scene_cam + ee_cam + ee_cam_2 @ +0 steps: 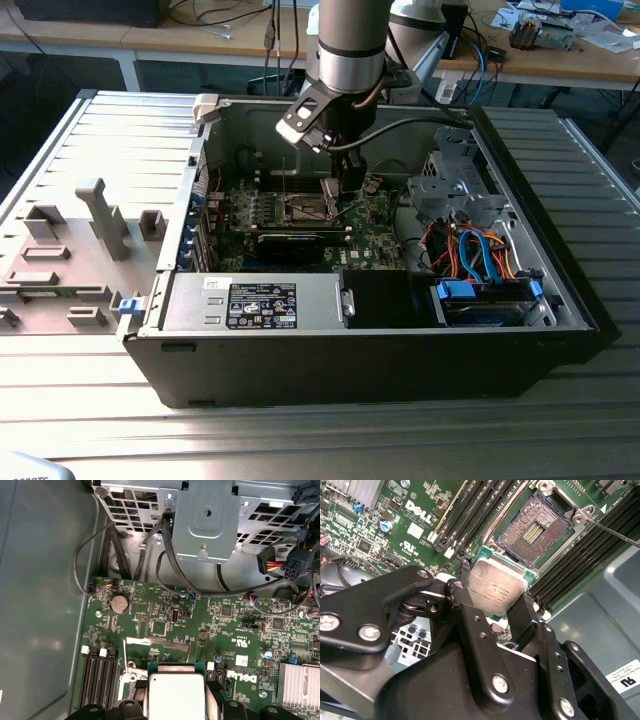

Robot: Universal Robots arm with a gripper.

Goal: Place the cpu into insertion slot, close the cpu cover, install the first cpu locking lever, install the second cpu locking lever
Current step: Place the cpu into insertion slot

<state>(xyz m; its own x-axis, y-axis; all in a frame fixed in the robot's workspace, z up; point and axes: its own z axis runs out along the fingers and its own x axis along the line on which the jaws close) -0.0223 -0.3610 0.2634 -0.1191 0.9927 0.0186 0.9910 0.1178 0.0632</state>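
The claw [489, 611] clenches the cpu [497, 582] by its edges at centre frame, likely leaving its underside free. The bare insertion slot [535, 530] sits upper right.

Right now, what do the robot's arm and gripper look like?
The arm is a round tube, silvery-grey with a dark band. A black cable loops off its wrist. The gripper is black metal, built of jointed flat bars dotted with shiny silver screws.
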